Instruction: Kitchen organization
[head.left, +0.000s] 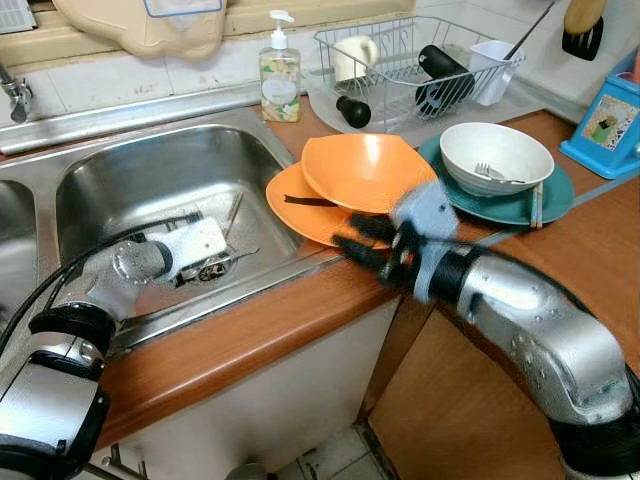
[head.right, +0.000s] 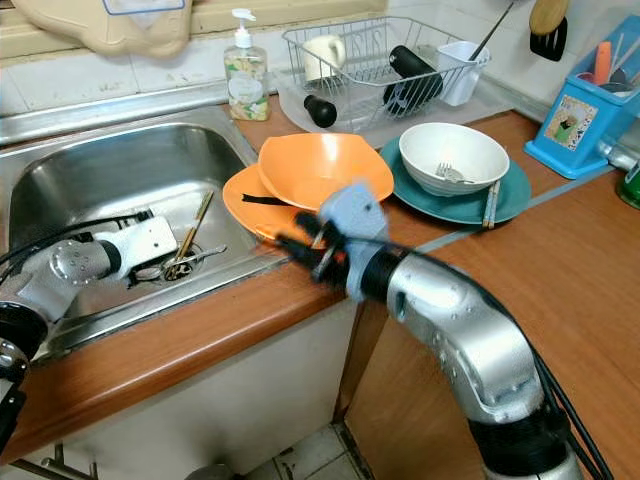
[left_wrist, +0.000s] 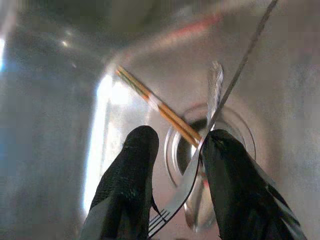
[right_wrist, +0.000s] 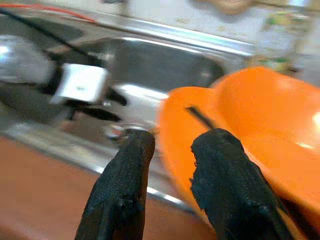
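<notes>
Soap bottle (head.left: 280, 72) behind sink (head.left: 120, 180).

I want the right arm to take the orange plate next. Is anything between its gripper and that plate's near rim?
Nothing visible. The right gripper is open at the counter edge, with the orange plate rim just ahead of its fingers. An orange bowl sits on the plate further back, and a dark utensil lies on it.

Sink (head.left: 100, 190) left, stacked plates (head.left: 300, 215) right, rack (head.left: 400, 60) behind
</notes>
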